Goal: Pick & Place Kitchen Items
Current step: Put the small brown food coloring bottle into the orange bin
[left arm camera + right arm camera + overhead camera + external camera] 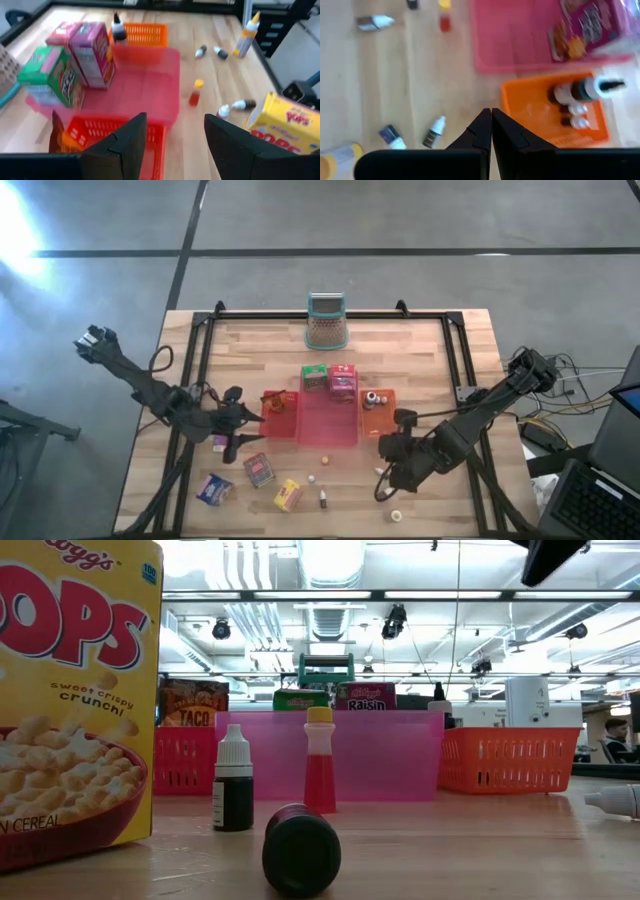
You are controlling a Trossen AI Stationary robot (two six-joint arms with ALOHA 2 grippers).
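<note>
Cardboard and thin plastic make up the kitchen items, so all may be judged light. The boxes, such as the yellow cereal box (pixel 288 496) and the blue box (pixel 213 489) lying loose on the table (pixel 440 360) near its front edge, are stiff but easily crushed, and are best taken across their narrow faces. The small dropper bottles (pixel 244 104) scattered beside them are smooth, round and apt to roll; a hold across the body below the cap is advised. The red bottle with the yellow cap (pixel 319 760) stands upright and could be tipped by a glancing touch. A green box (pixel 314 376) and a pink box (pixel 343 381) are already seen in the pink tray (pixel 325 432), and several bottles lie in the orange basket (pixel 378 420).

The left gripper (pixel 172 140) is held well above the table just left of the red basket (pixel 280 418), its jaws parted and nothing between them. The right gripper (pixel 491 127) hovers above bare table just beside the orange basket, jaws pressed together, nothing held.
</note>
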